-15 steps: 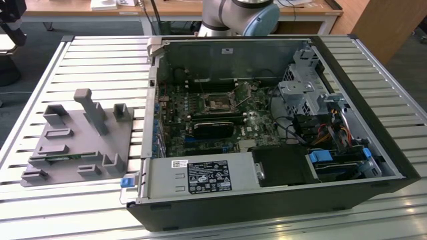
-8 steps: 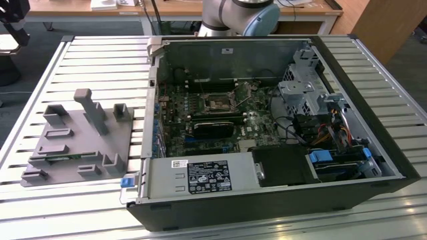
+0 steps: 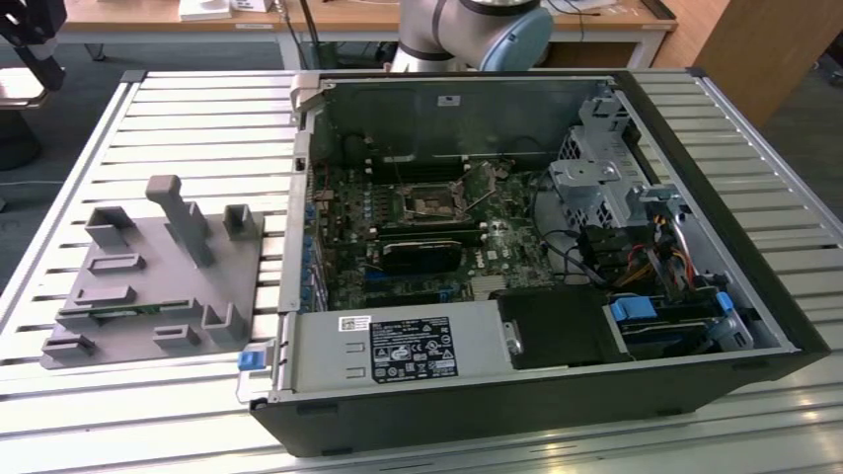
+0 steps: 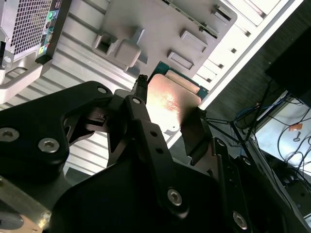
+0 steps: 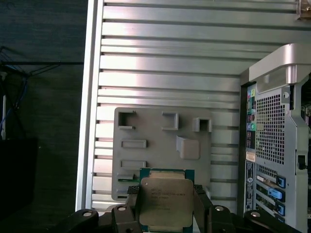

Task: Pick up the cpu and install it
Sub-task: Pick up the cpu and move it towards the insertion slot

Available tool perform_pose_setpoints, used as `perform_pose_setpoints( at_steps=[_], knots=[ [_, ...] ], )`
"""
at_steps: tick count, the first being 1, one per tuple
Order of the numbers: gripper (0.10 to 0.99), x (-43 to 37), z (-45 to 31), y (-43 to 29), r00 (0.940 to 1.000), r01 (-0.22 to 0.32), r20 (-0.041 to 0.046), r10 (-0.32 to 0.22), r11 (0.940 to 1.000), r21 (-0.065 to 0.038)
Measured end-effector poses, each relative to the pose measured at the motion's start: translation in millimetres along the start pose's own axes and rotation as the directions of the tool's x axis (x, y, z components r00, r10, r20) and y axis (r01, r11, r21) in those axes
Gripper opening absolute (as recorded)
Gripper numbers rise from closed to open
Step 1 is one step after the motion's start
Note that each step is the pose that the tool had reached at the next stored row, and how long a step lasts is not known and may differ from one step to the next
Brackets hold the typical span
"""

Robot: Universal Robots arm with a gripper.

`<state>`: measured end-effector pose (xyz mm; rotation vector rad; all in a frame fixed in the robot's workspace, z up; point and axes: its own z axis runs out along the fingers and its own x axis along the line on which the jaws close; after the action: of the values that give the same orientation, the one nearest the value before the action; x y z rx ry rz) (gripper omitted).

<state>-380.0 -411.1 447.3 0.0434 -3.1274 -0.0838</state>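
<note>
The cpu (image 5: 164, 203) is a flat square chip with a silvery metal top and a thin green-tan rim. My gripper (image 5: 166, 209) is shut on it, with a black finger on each of two opposite edges. In the second wrist view the cpu (image 4: 174, 99) sits between the same black fingers (image 4: 138, 99) of the gripper (image 4: 167, 114). It hangs high above the grey tray (image 5: 155, 127), clear of it. The open computer case (image 3: 527, 247) lies on the slatted table, and the square black-framed socket (image 3: 428, 204) shows on its motherboard.
The grey tray (image 3: 145, 286) with raised holders lies on the exterior view's left of the case and holds a thin green memory stick (image 3: 125, 314). The arm's base (image 3: 468, 35) stands behind the case. Cables and drive bays (image 3: 633, 247) fill the case's right side.
</note>
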Motion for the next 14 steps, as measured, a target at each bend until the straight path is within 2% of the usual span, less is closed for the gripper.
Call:
perform_pose_setpoints(
  at_steps=[14],
  knots=[
    [0.529,-10.1,-0.1,-0.3,1.0,0.0,0.0,0.0,1.0,0.0]
  ],
)
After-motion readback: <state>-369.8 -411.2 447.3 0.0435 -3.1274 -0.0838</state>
